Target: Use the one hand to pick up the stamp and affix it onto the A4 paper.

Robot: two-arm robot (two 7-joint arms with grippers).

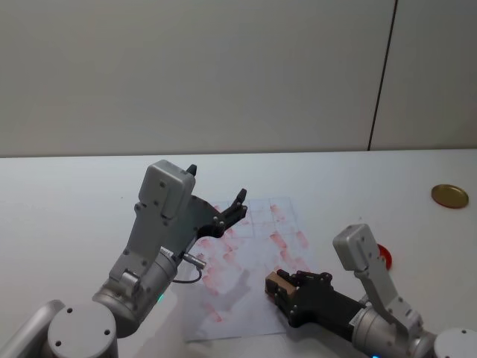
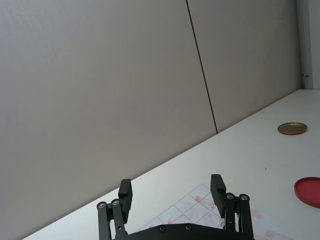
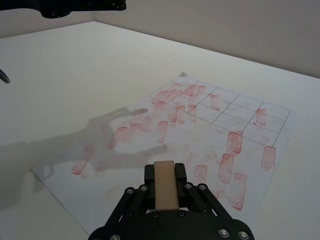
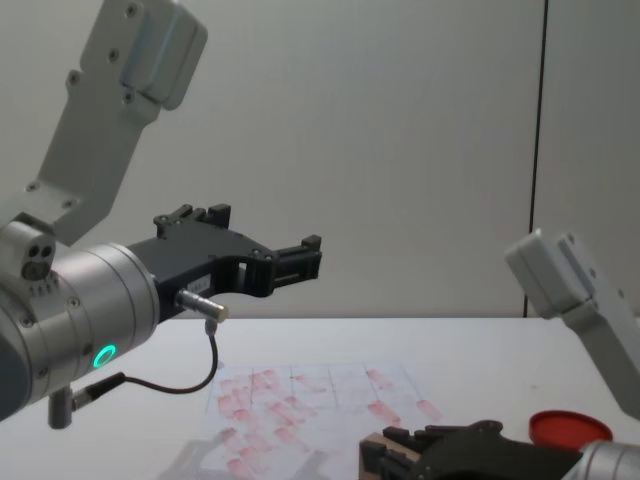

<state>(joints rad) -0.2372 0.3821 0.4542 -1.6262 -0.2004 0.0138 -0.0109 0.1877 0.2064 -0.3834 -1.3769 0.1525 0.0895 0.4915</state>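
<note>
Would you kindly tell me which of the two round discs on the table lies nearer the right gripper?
The flat red disc, half hidden behind the arm of the right gripper; the gold disc sits farther back and right.

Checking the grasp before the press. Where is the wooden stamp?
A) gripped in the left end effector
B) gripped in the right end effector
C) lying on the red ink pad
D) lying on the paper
B: the stamp sits clamped in the right end effector, by the right edge of the A4 paper; the left end effector is open and empty.
</note>
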